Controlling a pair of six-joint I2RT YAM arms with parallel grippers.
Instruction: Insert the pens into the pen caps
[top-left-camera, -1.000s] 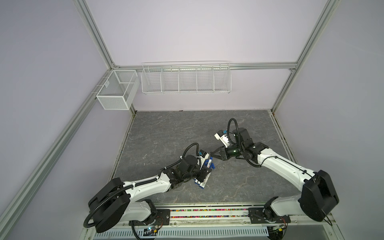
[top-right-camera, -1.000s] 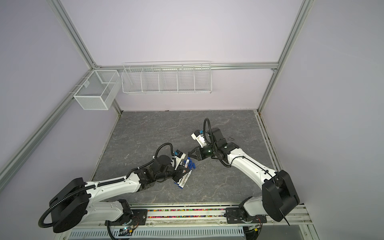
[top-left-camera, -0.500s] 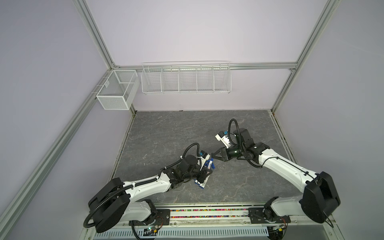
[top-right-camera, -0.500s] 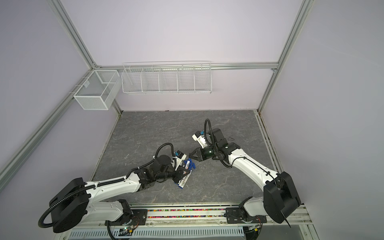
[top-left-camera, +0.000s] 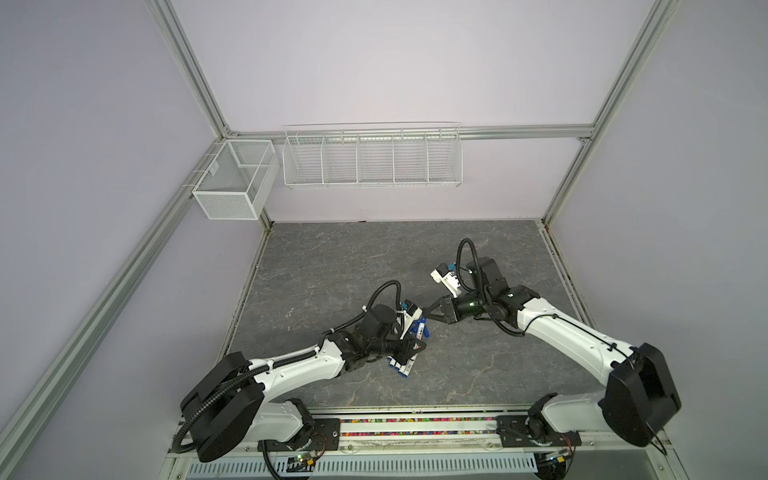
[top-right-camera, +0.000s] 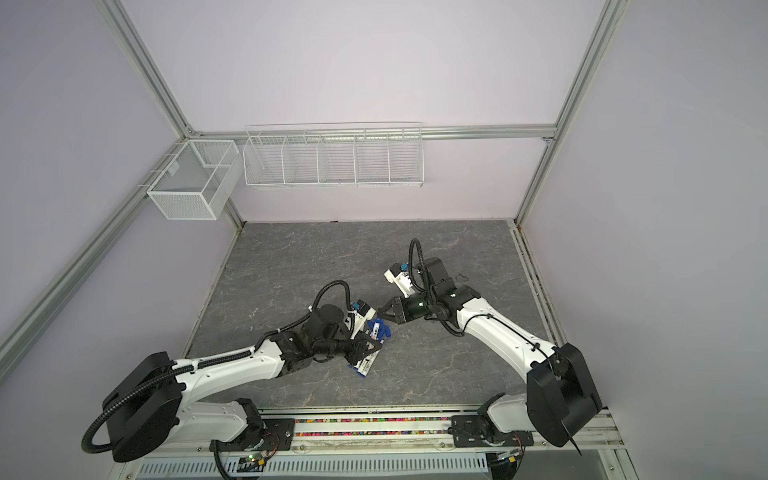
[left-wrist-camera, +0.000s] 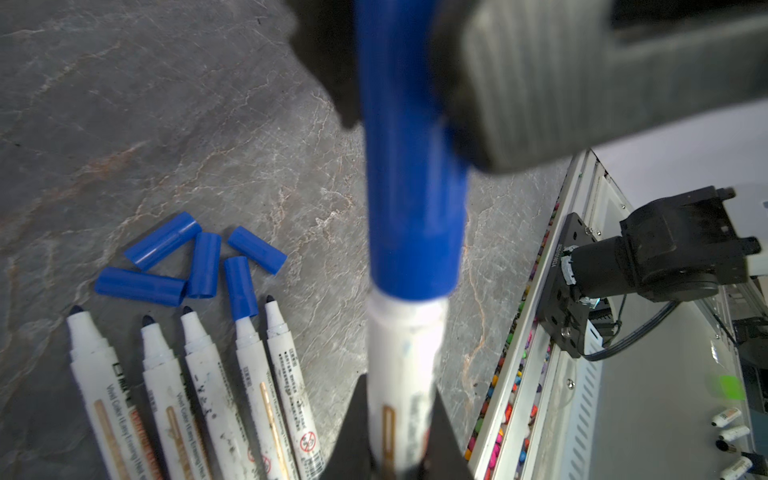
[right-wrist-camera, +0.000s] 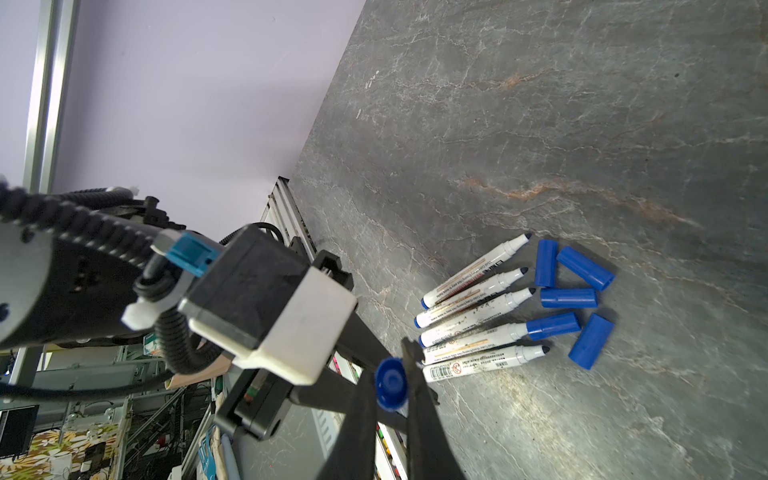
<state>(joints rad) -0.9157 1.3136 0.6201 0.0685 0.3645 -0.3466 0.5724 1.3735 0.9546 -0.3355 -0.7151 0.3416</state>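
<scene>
Capping in mid-air over the middle of the surface (top-left-camera: 332, 270): a pen (left-wrist-camera: 405, 328) clamped by the barrel in the left hand (left-wrist-camera: 399, 388), with the tip hidden inside a cap (left-wrist-camera: 411, 187) pinched tight in the right hand (right-wrist-camera: 390, 376). Judging by the cap rim against the white shoulder, probably only a short push left. To finish well: keep barrel and cap on one line, press straight together until seated, avoid any sideways bend, then release one grip only.

Below the left hand, toward 7 o'clock from the meeting point: five more pens (right-wrist-camera: 476, 307) side by side on the surface. Just past their tips, at about 1 o'clock: four loose caps (right-wrist-camera: 568, 298), plus a fifth cap (right-wrist-camera: 552, 326) apparently slipped over one tip.

On the back wall at 12 o'clock: a wire basket (top-left-camera: 372, 180) of five compartments. At 10 o'clock, on the side rail: a mesh box (top-left-camera: 226, 199). Nothing visible in either.
</scene>
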